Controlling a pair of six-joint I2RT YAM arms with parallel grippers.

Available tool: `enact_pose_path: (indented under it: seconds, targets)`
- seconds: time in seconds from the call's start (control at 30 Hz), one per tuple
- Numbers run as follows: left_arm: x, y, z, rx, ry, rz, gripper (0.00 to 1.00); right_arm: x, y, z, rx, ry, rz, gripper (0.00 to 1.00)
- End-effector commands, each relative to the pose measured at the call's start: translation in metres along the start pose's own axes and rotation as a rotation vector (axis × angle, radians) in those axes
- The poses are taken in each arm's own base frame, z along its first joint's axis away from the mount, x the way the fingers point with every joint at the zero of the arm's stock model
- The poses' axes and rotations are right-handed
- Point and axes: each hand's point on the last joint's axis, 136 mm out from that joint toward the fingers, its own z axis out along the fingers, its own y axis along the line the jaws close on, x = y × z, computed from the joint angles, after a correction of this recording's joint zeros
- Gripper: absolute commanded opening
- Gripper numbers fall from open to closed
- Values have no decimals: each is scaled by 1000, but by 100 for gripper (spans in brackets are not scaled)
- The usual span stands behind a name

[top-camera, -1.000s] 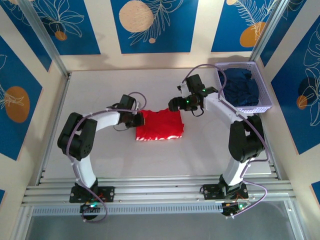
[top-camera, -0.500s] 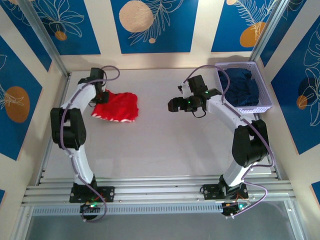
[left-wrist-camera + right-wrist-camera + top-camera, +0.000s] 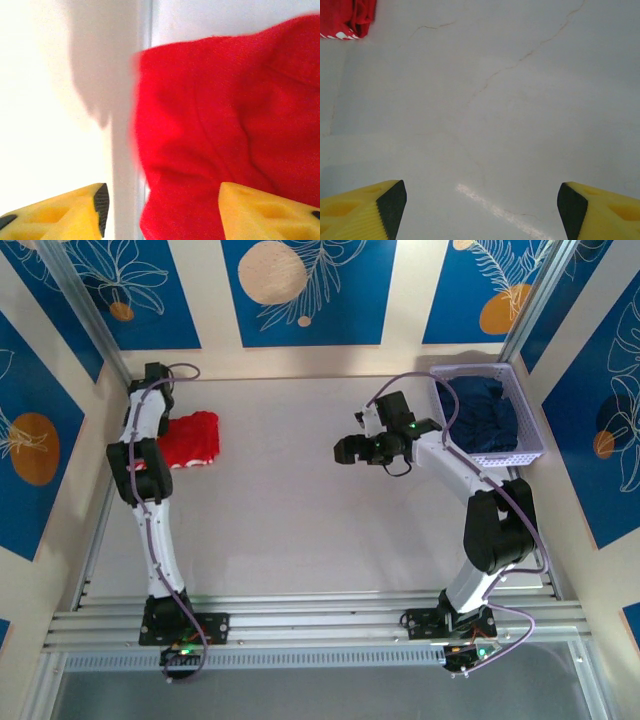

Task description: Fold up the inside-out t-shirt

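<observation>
The red t-shirt (image 3: 190, 438) lies bunched in a small folded heap at the table's far left, against the left wall. My left gripper (image 3: 163, 420) is at the heap's left edge, with its arm stretched up along that wall. In the left wrist view, its jaws (image 3: 162, 200) stand open. Red cloth (image 3: 215, 125) lies loose below and between the yellow fingers (image 3: 250, 212), not pinched. My right gripper (image 3: 345, 450) hovers open over bare table right of centre, its fingertips (image 3: 390, 205) wide apart with nothing between them. A corner of the t-shirt (image 3: 345, 17) shows at the far top left of that view.
A lavender basket (image 3: 532, 410) stands at the back right corner and holds a dark navy garment (image 3: 485, 420). A metal rail (image 3: 145, 45) runs along the left wall beside the shirt. Aluminium rails (image 3: 320, 625) cross the near edge by the arm bases.
The left arm carried the t-shirt from the table's middle to the far left wall, then its jaws opened and let the cloth go. The right gripper barely moved.
</observation>
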Motion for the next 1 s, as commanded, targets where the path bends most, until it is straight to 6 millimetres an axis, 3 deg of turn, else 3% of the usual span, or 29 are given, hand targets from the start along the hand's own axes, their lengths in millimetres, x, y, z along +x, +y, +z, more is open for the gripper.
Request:
enact_pose_path:
  seconds: [0.0, 0.1, 0.13, 0.23, 0.27, 0.43, 0.53, 0.7, 0.87, 0.97]
  targets:
    - [-4, 36, -47, -45, -44, -106, 70, 7, -13, -7, 87, -23, 5, 82]
    - [2, 41, -89, 68, -122, -258, 79, 1, -28, -21, 227, -102, -57, 84]
    - [5, 38, -104, 116, -160, -298, 81, -1, -34, -26, 273, -124, -74, 85]
    - [24, 17, -155, 275, -319, -397, 98, -5, -50, -41, 412, -187, -119, 92]
    - [34, 9, -172, 326, -371, -425, 100, -5, -57, -46, 457, -204, -128, 99]
    - [88, -17, -220, 511, -563, -527, 100, -11, -88, -65, 625, -291, -122, 99]
    - [121, -28, -220, 545, -658, -589, 100, -15, -111, -77, 732, -385, -103, 99]
    - [162, -44, -185, 439, -759, -565, 100, -11, -144, -75, 738, -545, -176, 99]
    - [163, -74, -160, 464, -821, -523, 100, 3, -171, -64, 648, -634, -159, 99]
    - [156, -91, -150, 494, -854, -508, 100, 8, -176, -63, 614, -697, -170, 99]
